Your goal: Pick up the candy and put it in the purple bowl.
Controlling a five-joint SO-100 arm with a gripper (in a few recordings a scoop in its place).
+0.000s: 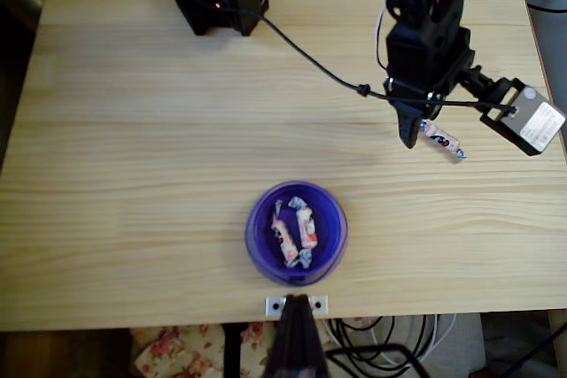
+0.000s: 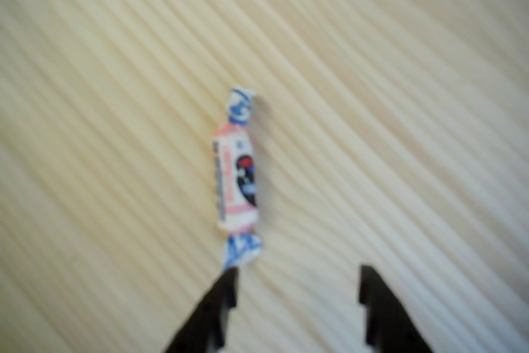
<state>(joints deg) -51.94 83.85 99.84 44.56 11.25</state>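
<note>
Now we keep the gripper [image 2: 296,303], its fingers spread, shifting left to straddle the candy [image 2: 235,178] before descending and pinching

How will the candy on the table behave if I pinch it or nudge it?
The candy is small and wrapped, so it is probably light and may skid on the smooth table if a fingertip bumps it. Its twisted ends look thin and will likely crumple; the middle seems firmer to pinch. It lies flat, so rolling looks unlikely. The hand is open beside it.
</note>
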